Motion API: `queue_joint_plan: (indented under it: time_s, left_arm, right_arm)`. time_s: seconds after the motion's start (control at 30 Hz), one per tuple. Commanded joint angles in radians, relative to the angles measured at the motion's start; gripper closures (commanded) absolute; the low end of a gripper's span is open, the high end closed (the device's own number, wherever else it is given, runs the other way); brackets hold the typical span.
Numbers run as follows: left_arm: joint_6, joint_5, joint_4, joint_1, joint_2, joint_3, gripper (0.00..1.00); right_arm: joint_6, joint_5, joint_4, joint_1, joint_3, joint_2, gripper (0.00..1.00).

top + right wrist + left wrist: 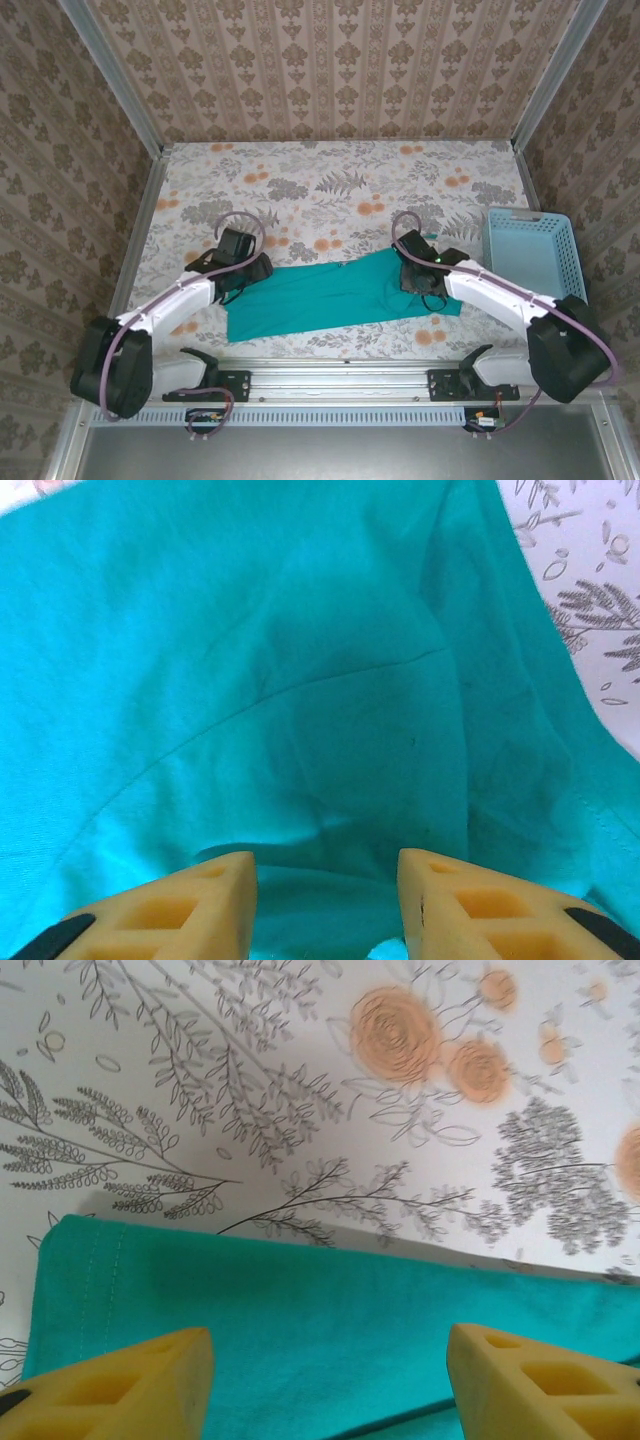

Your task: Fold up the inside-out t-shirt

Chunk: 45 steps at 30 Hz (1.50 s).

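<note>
The inside-out t-shirt (330, 295) lies on the floral table as a long teal strip running left to right, its right end wider and rumpled. My left gripper (258, 274) hovers over the strip's left end. In the left wrist view it (330, 1380) is open, yellow fingers (130, 1385) wide apart above flat cloth (330, 1300), with a hemmed edge at the left. My right gripper (407, 283) hovers just above the shirt's right end. In the right wrist view it (327, 900) is open, and a raised fold of wrinkled cloth (300, 680) lies below the fingers (190, 905).
A light-blue slotted basket (530, 250) stands at the right edge of the table, just beyond the right arm. The floral tablecloth (330, 180) stretches bare behind the shirt. Patterned walls close in three sides, and a metal rail (330, 375) runs along the near edge.
</note>
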Motion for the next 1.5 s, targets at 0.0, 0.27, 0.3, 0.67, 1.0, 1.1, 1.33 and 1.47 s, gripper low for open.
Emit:
queue_joint_plan:
  time_s: [0.0, 0.27, 0.3, 0.67, 1.0, 1.1, 1.33, 1.47]
  left_arm:
    - [0.022, -0.014, 0.009, 0.001, 0.033, 0.016, 0.36]
    - [0.04, -0.002, 0.012, 0.055, 0.054, 0.016, 0.36]
    - [0.042, 0.0, 0.011, 0.063, 0.055, 0.016, 0.36]
    - [0.061, 0.018, 0.004, 0.101, 0.056, 0.019, 0.36]
    - [0.06, 0.042, 0.034, 0.132, 0.073, -0.002, 0.35]
    - [0.056, 0.051, 0.045, 0.134, 0.085, -0.004, 0.35]
    - [0.041, 0.052, 0.055, 0.15, 0.103, -0.024, 0.35]
    - [0.027, 0.049, 0.067, 0.169, 0.107, -0.05, 0.35]
  right_arm:
    - [-0.018, -0.014, -0.006, -0.001, -0.015, 0.02, 0.58]
    - [0.076, -0.086, -0.072, 0.116, -0.101, -0.109, 0.73]
    - [0.076, -0.107, -0.083, 0.118, -0.103, -0.123, 0.74]
    - [-0.114, -0.11, -0.014, -0.177, 0.072, -0.11, 0.58]
    - [-0.193, -0.194, 0.124, -0.31, 0.25, 0.262, 0.53]
    - [-0.188, -0.206, 0.12, -0.324, 0.299, 0.346, 0.52]
    - [-0.196, -0.206, 0.113, -0.336, 0.376, 0.442, 0.83]
    - [-0.211, -0.15, 0.076, -0.354, 0.423, 0.419, 0.96]
